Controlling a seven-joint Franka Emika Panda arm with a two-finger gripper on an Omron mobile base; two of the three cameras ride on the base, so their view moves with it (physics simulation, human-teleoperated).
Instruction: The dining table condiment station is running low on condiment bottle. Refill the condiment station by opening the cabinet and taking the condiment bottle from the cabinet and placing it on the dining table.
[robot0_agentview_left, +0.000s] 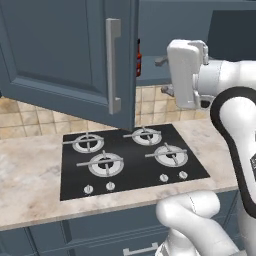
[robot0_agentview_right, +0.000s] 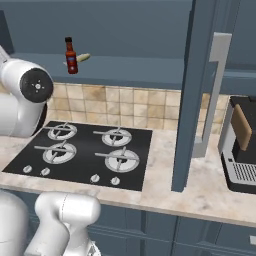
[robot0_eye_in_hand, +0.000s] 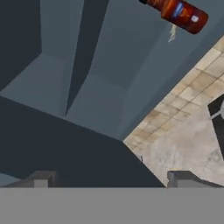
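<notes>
- Cabinet (robot0_agentview_left: 65, 55) door swung open on my left; I must clear its edge.
- Condiment bottle (robot0_agentview_right: 71, 56) stands upright on the cabinet shelf, above the hob (robot0_agentview_right: 85, 155).
- My jaws stand wide and empty; I'd centre them round the bottle's body first.

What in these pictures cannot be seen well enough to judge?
- Condiment bottle: in the left base view, the open cabinet door hides all but a thin strip.
- Same bottle, hand view: its neck and cap are cut off by the top edge.
- Pale object behind the bottle, right base view: too small to identify.
- Appliance, right base view: cut off by the right edge.
</notes>
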